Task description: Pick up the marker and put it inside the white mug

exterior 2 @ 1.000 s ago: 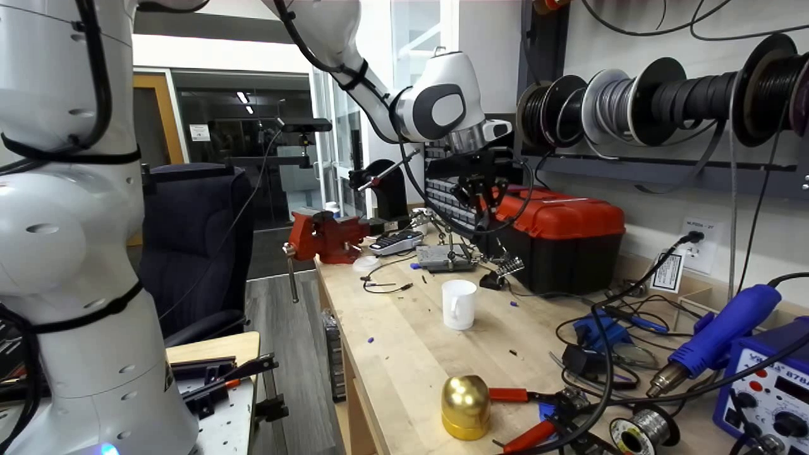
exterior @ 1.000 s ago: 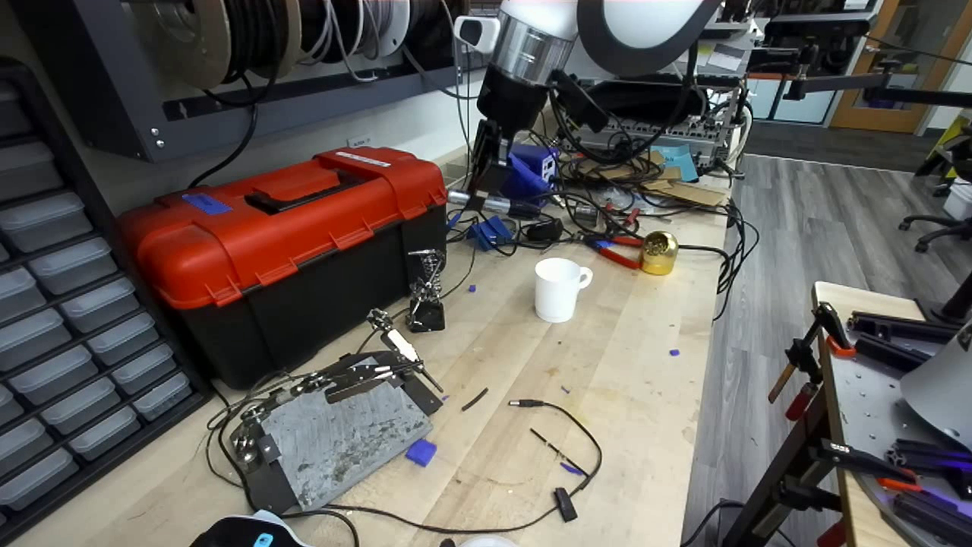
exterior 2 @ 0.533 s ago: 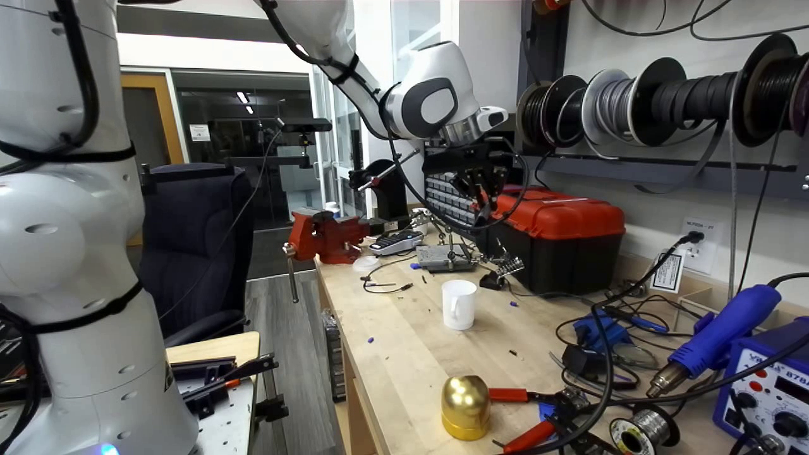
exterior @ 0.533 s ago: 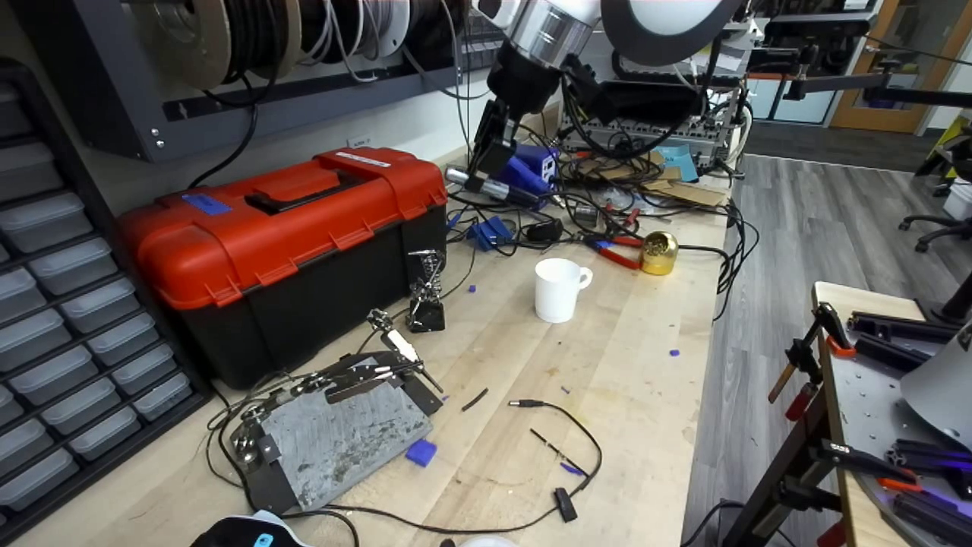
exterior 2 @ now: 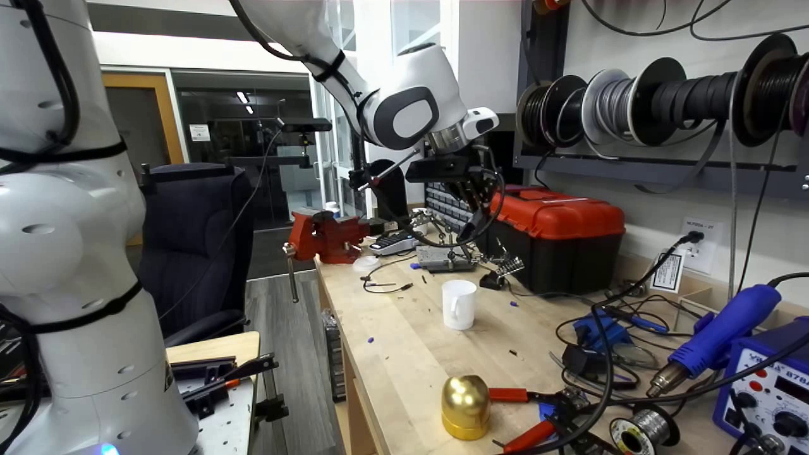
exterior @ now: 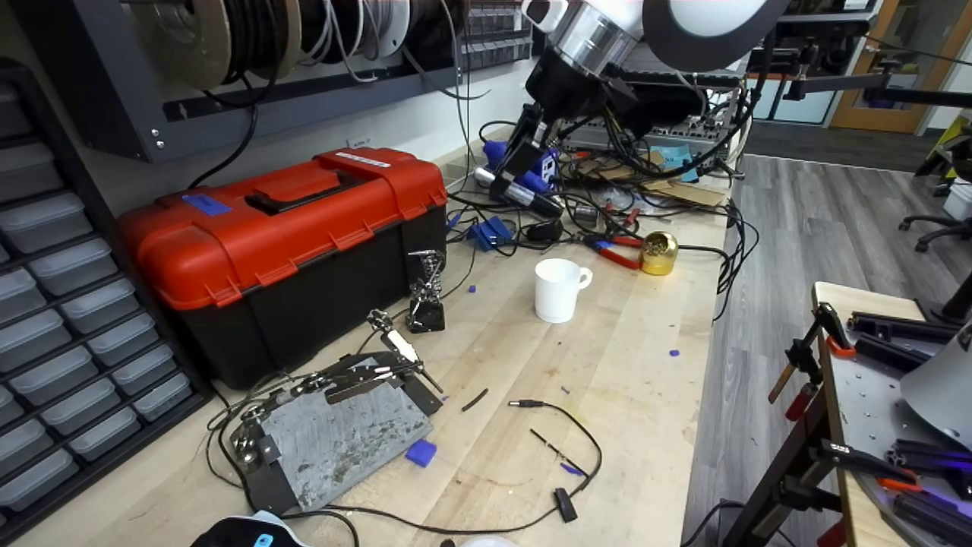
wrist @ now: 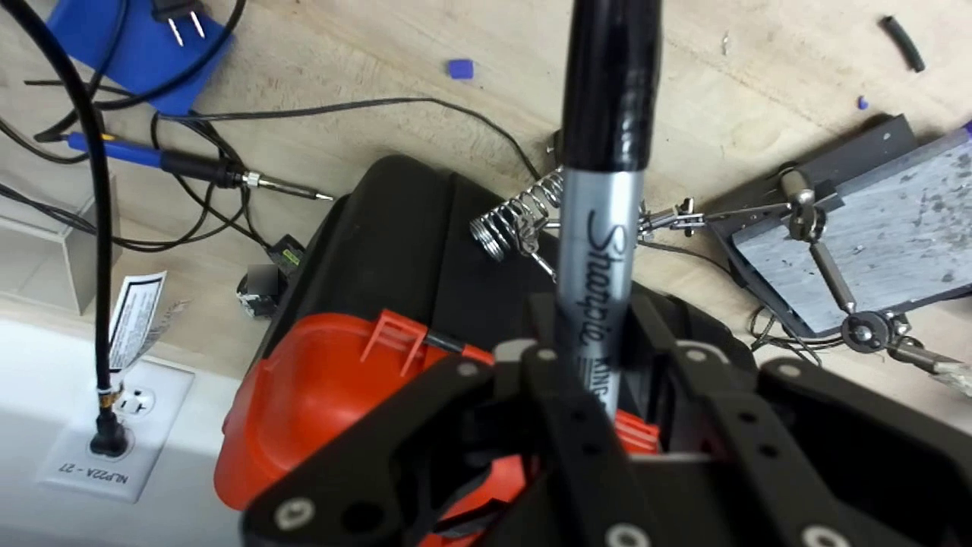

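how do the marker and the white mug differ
The marker is grey with a black end and printed lettering; the white mug looks plain white. The marker is slim; the white mug is wider, with a side handle. The hand holds the marker aslant in the air; the white mug stands upright on the table. Both are roughly cylindrical.

Black-and-silver cylindrical marker [wrist: 602, 220]: "Sharpie" runs along the silver barrel, then "KING"; beyond that I cannot read.
White rectangular wall plate [wrist: 148, 429]: "NLP22A - 27", upside down in my wrist view.
Blue box-shaped station [exterior 2: 768, 407] with white panel: at the wall-side edge of the pale wooden bench top [exterior 2: 411, 354], I read "878"; the word before it is blurred to me.
White paper tag [wrist: 137, 308] near the plate: print too small for me.
White strip [exterior: 363, 159] on the red-lidded black plastic toolbox [exterior: 304, 235]: too small to read.
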You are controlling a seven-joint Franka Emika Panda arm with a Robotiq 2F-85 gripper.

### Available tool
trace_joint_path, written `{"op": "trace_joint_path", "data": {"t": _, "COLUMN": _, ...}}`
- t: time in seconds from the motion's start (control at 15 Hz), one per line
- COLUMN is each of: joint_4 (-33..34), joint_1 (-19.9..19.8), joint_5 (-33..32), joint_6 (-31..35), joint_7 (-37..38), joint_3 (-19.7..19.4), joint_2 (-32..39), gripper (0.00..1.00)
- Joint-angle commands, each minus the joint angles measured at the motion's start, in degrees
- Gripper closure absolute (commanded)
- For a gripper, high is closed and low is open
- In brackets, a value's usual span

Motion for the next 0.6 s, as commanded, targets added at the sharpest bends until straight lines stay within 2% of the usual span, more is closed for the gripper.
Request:
{"op": "trace_joint_path", "data": {"t": 0.0, "joint_4": -5.8, "joint_1": 0.3, "joint_5": 5.8, "joint_6": 4.8, "joint_7": -4.7, "joint_3": 0.5, "joint_2": -3.8, "gripper": 0.94}}
{"op": "trace_joint_path", "data": {"t": 0.53, "joint_4": -7.0, "joint_1": 1.9, "joint_5": 22.1, "joint_6": 9.2, "joint_7": -20.4, "joint_3": 2.4, "joint_2": -2.3, "gripper": 0.94}}
